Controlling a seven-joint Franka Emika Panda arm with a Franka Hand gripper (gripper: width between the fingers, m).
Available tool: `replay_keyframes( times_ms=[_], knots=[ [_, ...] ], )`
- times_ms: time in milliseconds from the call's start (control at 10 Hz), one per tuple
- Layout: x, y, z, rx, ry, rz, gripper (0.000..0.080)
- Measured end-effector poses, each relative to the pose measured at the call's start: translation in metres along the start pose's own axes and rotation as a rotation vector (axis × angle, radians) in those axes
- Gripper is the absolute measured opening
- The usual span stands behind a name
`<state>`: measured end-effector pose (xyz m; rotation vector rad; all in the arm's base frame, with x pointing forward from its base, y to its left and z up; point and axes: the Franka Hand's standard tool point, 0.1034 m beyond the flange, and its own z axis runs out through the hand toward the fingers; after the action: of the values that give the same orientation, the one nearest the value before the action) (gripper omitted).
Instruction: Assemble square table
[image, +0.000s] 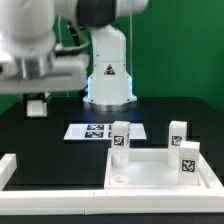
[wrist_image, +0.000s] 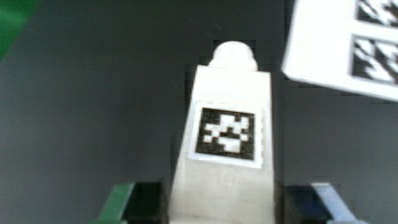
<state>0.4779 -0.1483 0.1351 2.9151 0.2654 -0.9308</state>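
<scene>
White plastic is most of what the exterior view gives me: the tabletop (image: 160, 168) lies flat on the black worktop (image: 40, 135) at about five o'clock in the frame, raised edges up. Three legs stand upright at it, one (image: 120, 140) near its far corner on the view's left, one (image: 179, 132) at its far right corner, one (image: 188, 160) toward the view's right side; whether any is seated in a socket I cannot tell. The marker board (image: 90, 131) lies just behind, near centre. The arm fills ten o'clock, and the end effector (image: 37, 106) hangs well above the worktop at nine o'clock, well apart from the tabletop, which lies toward four o'clock from it.

Moving to the wrist view, a fourth leg (wrist_image: 228, 140) is clamped between the fingers (wrist_image: 320, 205), so the end effector is clenched on it. The leg's long axis runs straight out from the grip, its rounded tip toward twelve o'clock and its tag facing the camera. The marker board's corner (wrist_image: 347, 50) shows at one o'clock, beyond the tip.

My judgement: the coming move depends on carrying this leg across to an open corner socket and swinging its long axis upright over it.
</scene>
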Motion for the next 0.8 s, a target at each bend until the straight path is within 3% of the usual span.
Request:
replay_keyframes(
  times_ms=[100,300,700,800],
  knots=[
    [0.012,-0.02,-0.036,0.042,0.114,0.07,0.0284],
    [0.015,-0.022,-0.072,0.049,0.246,0.109,0.0284],
    [0.026,-0.016,-0.069,0.001,0.524,0.13,0.0284],
    [0.041,-0.026,-0.069,-0.023,0.664,0.169,0.0284]
  ],
)
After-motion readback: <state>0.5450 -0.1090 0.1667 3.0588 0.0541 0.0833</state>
